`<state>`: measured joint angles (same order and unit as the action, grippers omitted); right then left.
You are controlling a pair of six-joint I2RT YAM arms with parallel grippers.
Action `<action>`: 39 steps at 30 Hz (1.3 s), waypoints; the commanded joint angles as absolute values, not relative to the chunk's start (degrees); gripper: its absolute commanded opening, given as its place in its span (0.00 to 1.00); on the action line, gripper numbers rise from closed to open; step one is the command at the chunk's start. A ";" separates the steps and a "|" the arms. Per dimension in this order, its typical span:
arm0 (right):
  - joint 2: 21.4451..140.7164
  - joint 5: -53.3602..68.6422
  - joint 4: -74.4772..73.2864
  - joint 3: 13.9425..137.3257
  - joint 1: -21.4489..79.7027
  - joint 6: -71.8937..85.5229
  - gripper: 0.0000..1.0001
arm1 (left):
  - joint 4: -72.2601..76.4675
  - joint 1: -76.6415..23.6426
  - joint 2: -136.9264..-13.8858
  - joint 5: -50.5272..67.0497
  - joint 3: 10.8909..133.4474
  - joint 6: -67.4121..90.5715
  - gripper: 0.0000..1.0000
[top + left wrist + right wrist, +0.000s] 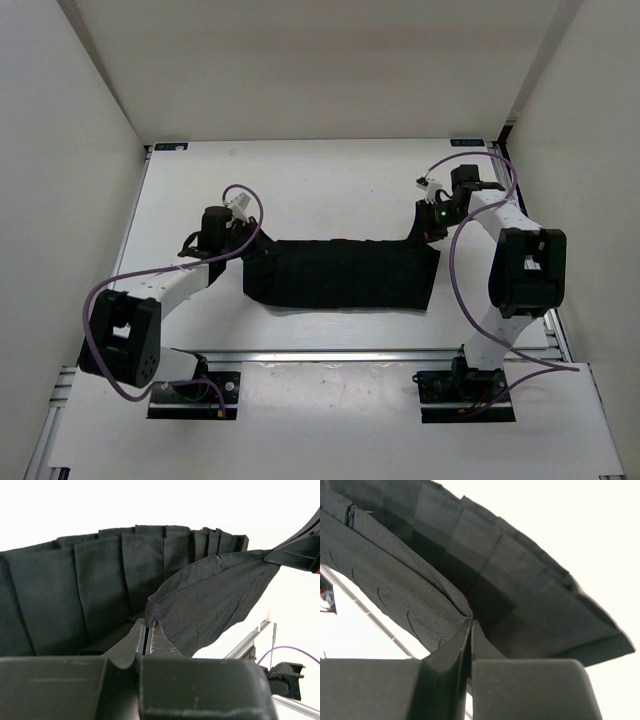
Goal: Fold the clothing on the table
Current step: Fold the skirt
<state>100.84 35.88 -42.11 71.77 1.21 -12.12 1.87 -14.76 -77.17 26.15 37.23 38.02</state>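
Observation:
The clothing (345,275), a black pleated garment, is stretched across the middle of the white table (330,180) between my two arms. My left gripper (252,247) is shut on its left end; in the left wrist view the jaws (148,622) pinch a twill band of the clothing (210,600), with the pleats (100,580) hanging behind. My right gripper (428,232) is shut on the right end. The right wrist view has the jaws (471,622) closed on the waistband edge of the clothing (410,590), which is lifted off the table.
White walls enclose the table on the left, right and back. A metal rail (330,355) runs along the near edge by the arm bases. Purple cables (460,270) loop from both arms. Bare tabletop lies behind the garment.

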 commanded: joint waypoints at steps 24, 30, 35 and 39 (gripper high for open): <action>113.29 11.96 -34.72 82.97 3.08 -10.38 0.58 | 4.57 -8.70 -91.16 16.79 42.80 34.54 0.40; 109.26 15.96 -36.12 86.40 0.27 -9.48 0.80 | 3.52 -7.99 -79.48 15.03 46.48 35.16 0.98; 103.98 38.89 -41.91 85.00 -1.32 -16.51 0.00 | 3.51 -15.19 -75.84 27.56 50.45 40.23 0.99; 103.36 51.74 -45.79 80.88 1.92 -21.00 0.01 | 9.65 -21.44 -79.36 45.05 44.85 45.96 0.92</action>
<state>105.03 36.40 -40.73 83.48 -1.08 -15.75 8.75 -17.67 -76.75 29.95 49.36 41.28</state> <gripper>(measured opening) 0.004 0.940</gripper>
